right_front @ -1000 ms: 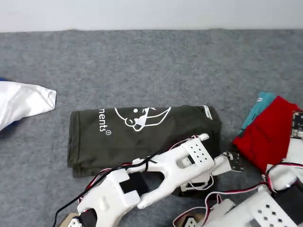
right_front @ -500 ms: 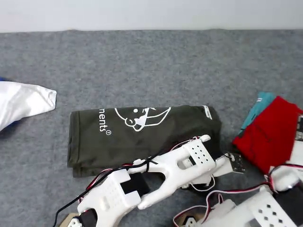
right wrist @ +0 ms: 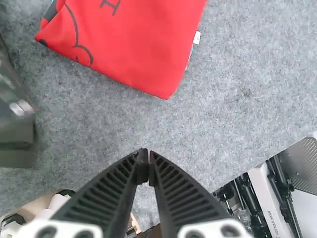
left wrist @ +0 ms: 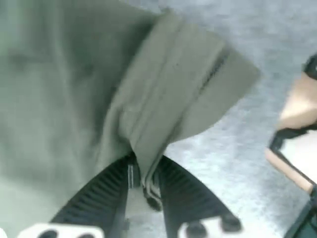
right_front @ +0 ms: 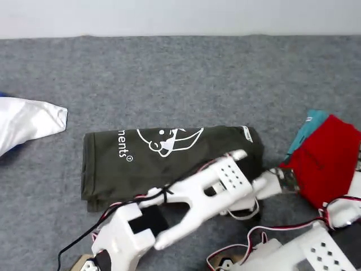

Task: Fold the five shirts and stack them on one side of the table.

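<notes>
High view: olive shirt, folded rect, white print, left gripper pinching

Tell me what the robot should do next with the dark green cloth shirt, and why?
Probably fold the pinched near edge a short way up onto the shirt and let go. The left gripper is shut on an edge of the dark green cloth shirt, which lies as a long rectangle, longer than the folded red cloth shirt nearby.
</notes>
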Tool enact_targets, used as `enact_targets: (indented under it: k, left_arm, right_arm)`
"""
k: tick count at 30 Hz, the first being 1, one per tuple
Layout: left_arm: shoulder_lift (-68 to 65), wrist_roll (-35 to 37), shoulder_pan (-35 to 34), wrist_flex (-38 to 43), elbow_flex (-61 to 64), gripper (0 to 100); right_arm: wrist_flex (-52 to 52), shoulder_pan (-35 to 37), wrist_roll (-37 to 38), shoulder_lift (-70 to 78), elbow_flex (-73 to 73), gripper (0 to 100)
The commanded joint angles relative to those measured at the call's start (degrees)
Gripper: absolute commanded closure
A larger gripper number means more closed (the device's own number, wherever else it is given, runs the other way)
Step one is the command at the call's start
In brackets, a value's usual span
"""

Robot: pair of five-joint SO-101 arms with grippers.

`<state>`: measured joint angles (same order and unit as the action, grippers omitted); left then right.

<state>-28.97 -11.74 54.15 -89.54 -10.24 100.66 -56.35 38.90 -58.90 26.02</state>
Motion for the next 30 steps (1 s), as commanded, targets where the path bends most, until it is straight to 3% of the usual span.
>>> enact_targets:
  k: [1,10,13,18,30]
  left_arm:
    - [3.52,-0.53,-4.92,2.2,-2.42,99]
    - [-0.44,-0.62,-13.1,9.93,-3.47,99]
    - [-2.29,-0.62,-13.63,10.02,-3.47,97]
    - [-3.43,-0.18,-15.03,9.41,-3.47,85]
    - [-3.87,-4.48,-24.44,8.35,-9.63,84]
  right_arm:
    - [2.07,-0.22,0.09,-0.57,-0.35,98.7]
    - [2.07,-0.13,0.0,-0.48,-0.35,98.7]
    - [2.07,-0.13,0.0,-0.4,-0.35,98.7]
    - [2.07,-0.13,0.0,-0.31,-0.35,98.7]
    - [2.07,-0.13,0.0,-0.48,-0.35,98.7]
